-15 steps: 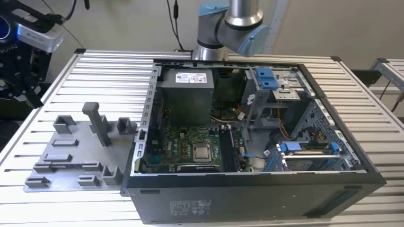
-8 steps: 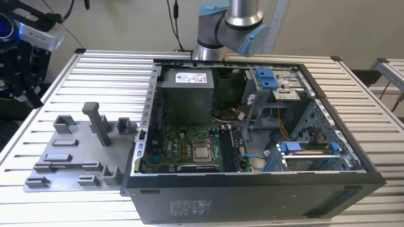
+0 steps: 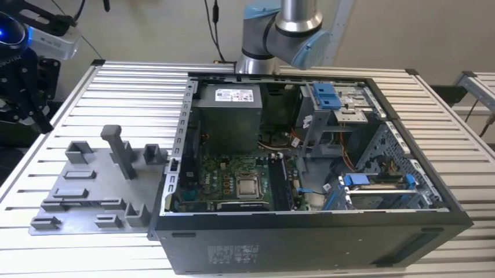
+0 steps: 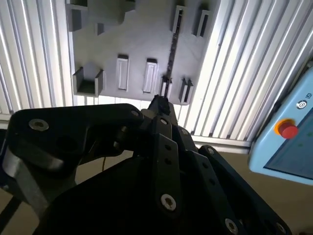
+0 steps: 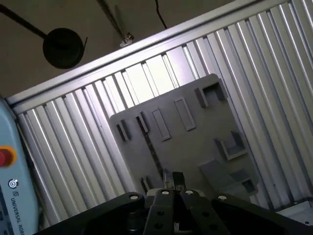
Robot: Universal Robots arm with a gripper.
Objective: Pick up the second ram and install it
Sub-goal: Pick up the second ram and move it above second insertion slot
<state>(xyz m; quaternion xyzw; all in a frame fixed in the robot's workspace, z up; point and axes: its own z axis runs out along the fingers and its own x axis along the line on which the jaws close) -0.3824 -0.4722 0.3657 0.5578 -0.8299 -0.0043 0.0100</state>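
One tool is held high, pointed down over the grey fixture plate; it is clenched, with nothing in it. Below it, well apart, the second ram is seen as a thin dark strip seated in the plate's slots. A clean pick would be helped by squaring the tool to the strip's length and centring it. Farther off, the arm rises from the slatted surface.
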